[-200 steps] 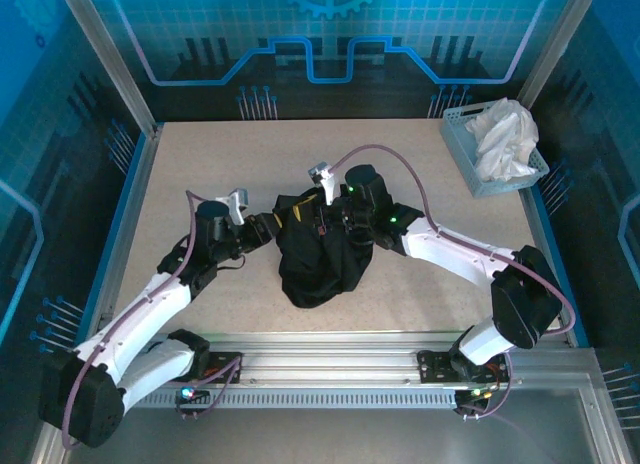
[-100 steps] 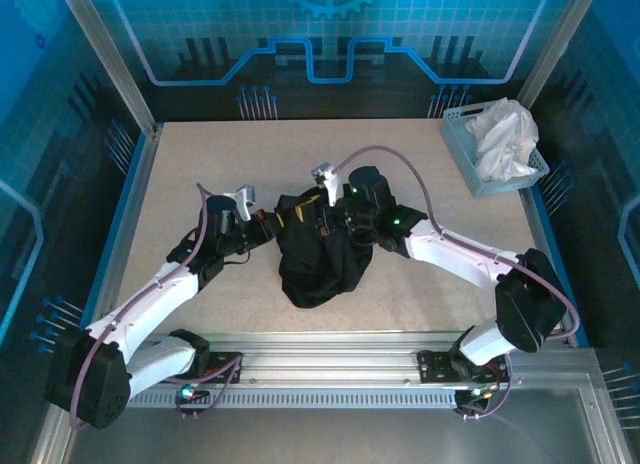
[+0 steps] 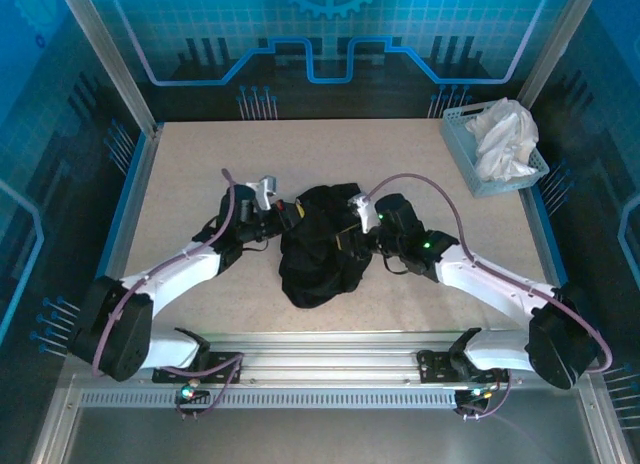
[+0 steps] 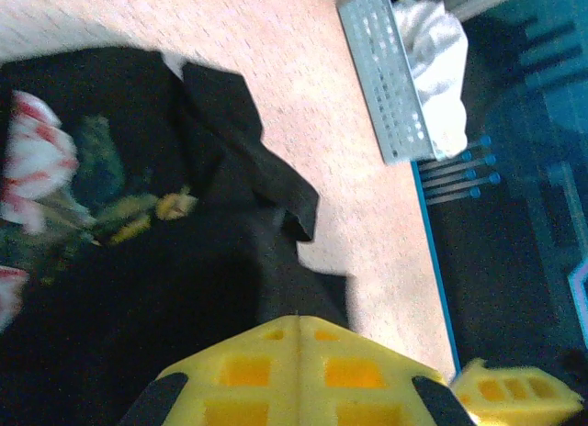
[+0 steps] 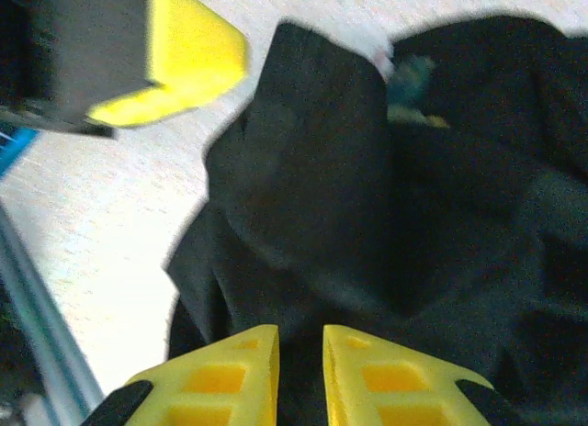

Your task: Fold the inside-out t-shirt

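Black cloth is lying in a crumpled heap at the middle of the table [image 3: 200,164]. It is the inside-out t-shirt [image 3: 320,249], bunched between the two arms. Its print [image 4: 32,164], white and red with some yellow beside it, is showing on the rumpled surface in the left wrist view.

The left gripper [image 3: 292,212] is reaching toward the shirt's upper left edge. Its yellow fingers [image 4: 248,380] are pressing tight together, with nothing between them. The right gripper [image 3: 353,241] is moving above the shirt's right side. Its fingers [image 5: 230,371] are standing a narrow slit apart over the black cloth.

Well apart from the shirt, a pale perforated basket [image 3: 465,149] is sitting at the table's far right corner. It is holding a bunched white cloth [image 3: 505,134], which is rising above the rim.
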Robot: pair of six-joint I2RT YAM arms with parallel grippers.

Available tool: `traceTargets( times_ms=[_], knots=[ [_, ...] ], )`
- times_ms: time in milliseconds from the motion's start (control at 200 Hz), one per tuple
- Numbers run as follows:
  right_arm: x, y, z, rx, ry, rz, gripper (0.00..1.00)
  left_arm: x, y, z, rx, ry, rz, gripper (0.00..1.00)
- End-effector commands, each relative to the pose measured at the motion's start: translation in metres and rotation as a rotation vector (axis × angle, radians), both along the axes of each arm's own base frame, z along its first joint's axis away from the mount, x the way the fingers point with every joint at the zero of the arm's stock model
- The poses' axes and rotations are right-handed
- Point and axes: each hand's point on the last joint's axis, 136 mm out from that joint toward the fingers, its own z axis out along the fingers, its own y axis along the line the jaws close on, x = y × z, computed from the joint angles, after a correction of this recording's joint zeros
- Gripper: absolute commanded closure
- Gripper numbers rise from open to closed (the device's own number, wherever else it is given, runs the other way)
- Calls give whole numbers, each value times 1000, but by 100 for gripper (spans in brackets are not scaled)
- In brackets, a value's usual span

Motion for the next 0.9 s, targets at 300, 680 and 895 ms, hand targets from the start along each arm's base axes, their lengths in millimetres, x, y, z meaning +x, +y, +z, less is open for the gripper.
traceTargets(
  times_ms=[300,680,895],
  knots=[
    [8,20,50,-204,-210,173,57,-16,51,3,191,-65,161,88],
    [96,89,-16,-332,47,277,43,-37,106,-6,244,-29,317,66],
    [118,94,-40,-371,113,273,53,-46,112,-5,250,-35,320,66]
  ],
)
